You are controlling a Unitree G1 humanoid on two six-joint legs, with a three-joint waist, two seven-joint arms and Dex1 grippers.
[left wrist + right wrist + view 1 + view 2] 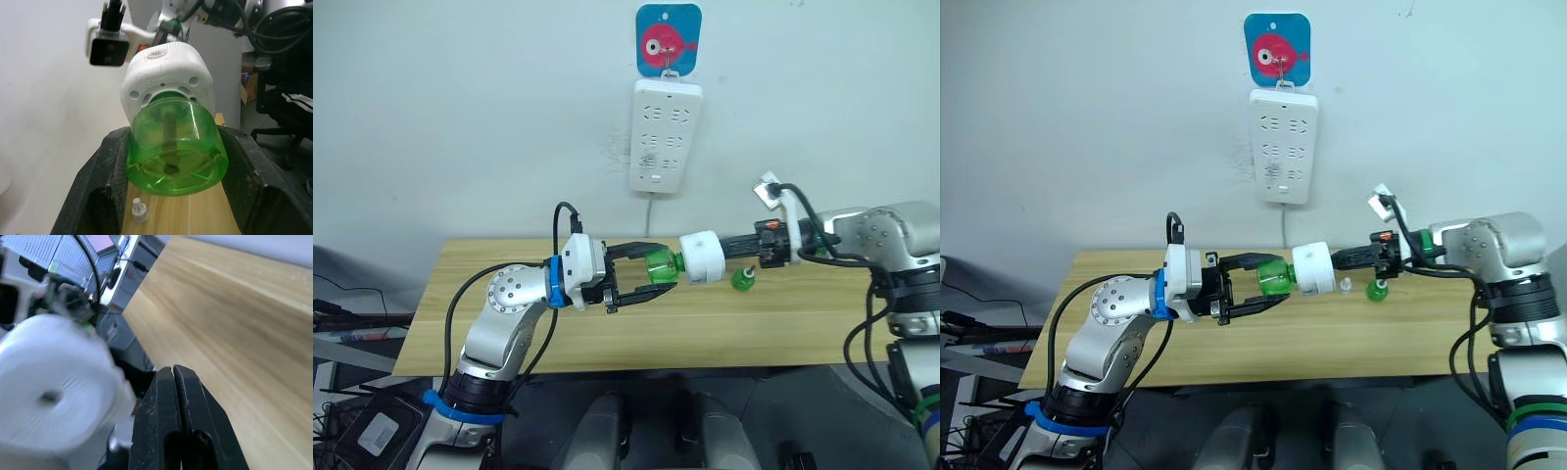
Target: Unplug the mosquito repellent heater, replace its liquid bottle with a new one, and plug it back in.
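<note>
The mosquito repellent heater point(703, 257) is white and rounded, and it hangs in the air above the table with a green liquid bottle point(662, 266) fitted into it. My left gripper point(653, 268) is shut on the bottle, one black finger on each side of it point(172, 147). My right gripper point(732, 249) reaches in from the right, level with the heater. Its fingers point(172, 396) are pressed together with nothing visible between them, and the heater point(51, 391) lies just beside them. A second green bottle point(742, 280) stands on the table below my right gripper.
The wooden table point(607, 333) runs under both arms. A small white cap point(1346, 285) lies on it near the second bottle. A white power strip point(664, 137) hangs on the wall from a blue fish hook point(668, 39), its cable dropping behind the table.
</note>
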